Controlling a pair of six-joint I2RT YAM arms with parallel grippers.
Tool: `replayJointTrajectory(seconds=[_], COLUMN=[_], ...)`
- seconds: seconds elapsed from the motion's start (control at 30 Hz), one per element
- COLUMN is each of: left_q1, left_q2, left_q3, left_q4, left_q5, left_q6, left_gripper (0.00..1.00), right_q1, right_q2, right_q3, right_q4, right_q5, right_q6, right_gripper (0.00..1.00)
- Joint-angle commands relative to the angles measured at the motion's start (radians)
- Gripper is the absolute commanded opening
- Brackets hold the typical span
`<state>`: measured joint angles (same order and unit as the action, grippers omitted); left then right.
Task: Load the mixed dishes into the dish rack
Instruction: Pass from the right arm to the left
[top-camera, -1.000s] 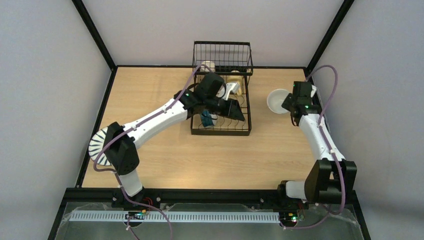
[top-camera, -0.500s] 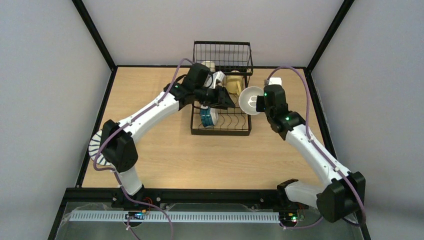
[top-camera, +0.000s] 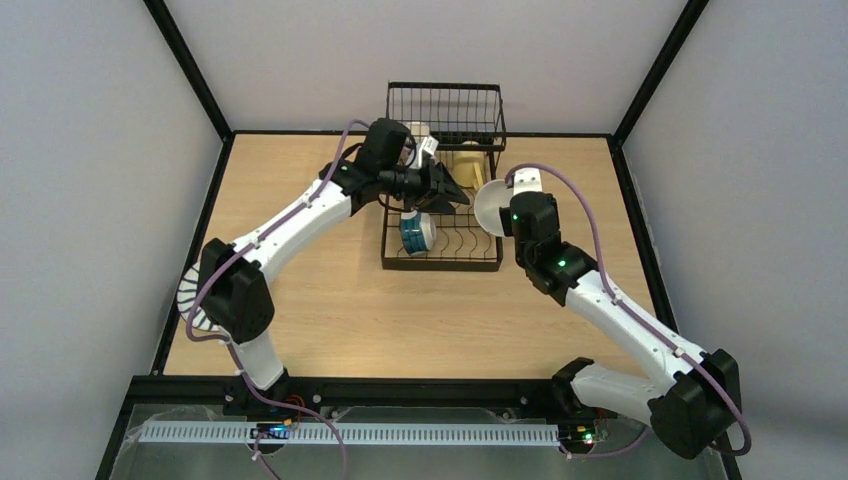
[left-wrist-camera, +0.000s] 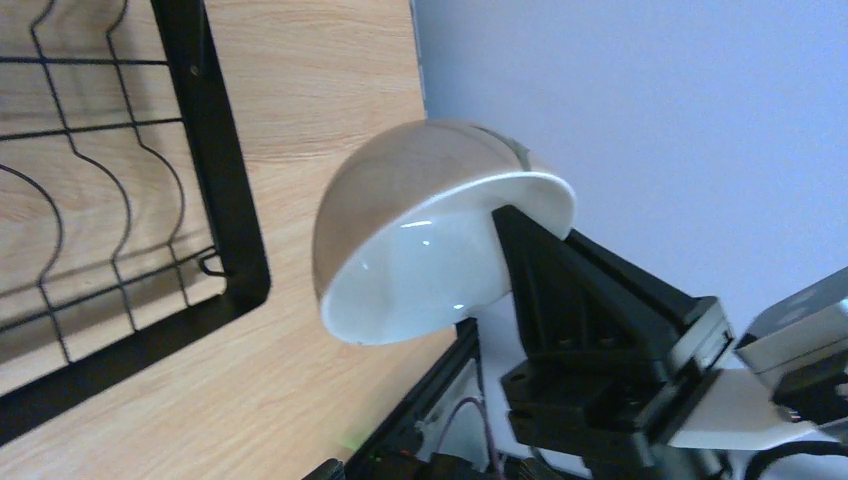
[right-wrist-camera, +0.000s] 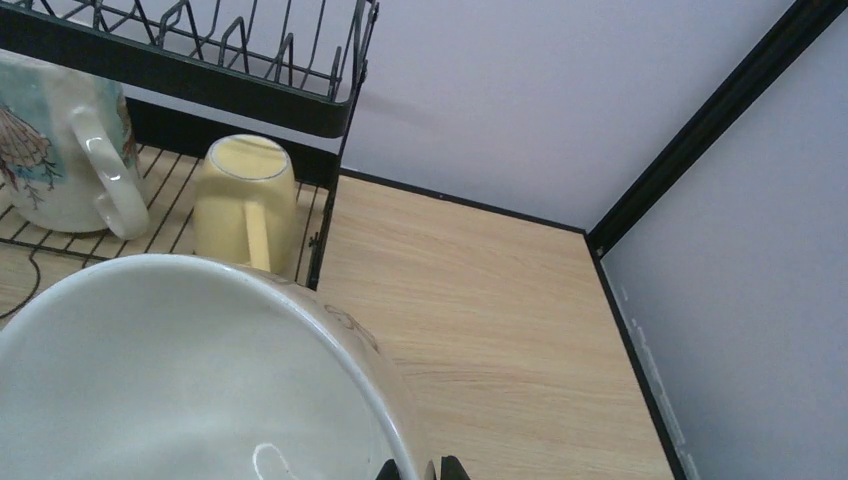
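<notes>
We see the right tool (top-camera: 505, 208) pinched tight on the rim of the cream bowl (left-wrist-camera: 420, 240). It holds the bowl up in the air, tipped on its side, just beside the right edge of the dish rack (top-camera: 440, 265). The left tool (top-camera: 455, 192) stands wide with nothing in it, up over the rack and very near the bowl. Inside the rack we can see a blue bowl (top-camera: 414, 232) standing on its edge, a yellow mug (right-wrist-camera: 245, 195) upside down and a beige mug (right-wrist-camera: 60, 150) with a picture on it. A striped plate (top-camera: 192, 300) waits far off at the left edge of the counter (top-camera: 330, 300). We think a few things could go wrong from here. The bowl is held only by a thin bit of rim, so a quick swing or a bump could make it slip and drop on the counter. If it comes in too low, it could hit the rack's side wire or knock the yellow mug. And the two arms are close together over the rack — they might bump if both move at once.
</notes>
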<state>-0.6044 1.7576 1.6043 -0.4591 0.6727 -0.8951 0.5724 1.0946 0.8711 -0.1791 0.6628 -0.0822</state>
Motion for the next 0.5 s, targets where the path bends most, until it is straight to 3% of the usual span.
replayJointTrajectory(seconds=[0.0, 0.47], left_q1=[-0.002, -0.039], left_q2=[-0.046, -0.044], left_q3=[0.014, -0.023], left_q4=[0.042, 0.175], left_q5=[0.046, 0.063], left_q6=[-0.156, -0.502], left_gripper=[0.99, 0.99], right_q1=[0.016, 0.089], right_q2=[-0.032, -0.010], right_q3=[-0.023, -0.111], right_q4=[0.186, 0.482], right_q5=[0.103, 0.203], right_q6=[-0.067, -0.268], right_gripper=[0.00, 0.00])
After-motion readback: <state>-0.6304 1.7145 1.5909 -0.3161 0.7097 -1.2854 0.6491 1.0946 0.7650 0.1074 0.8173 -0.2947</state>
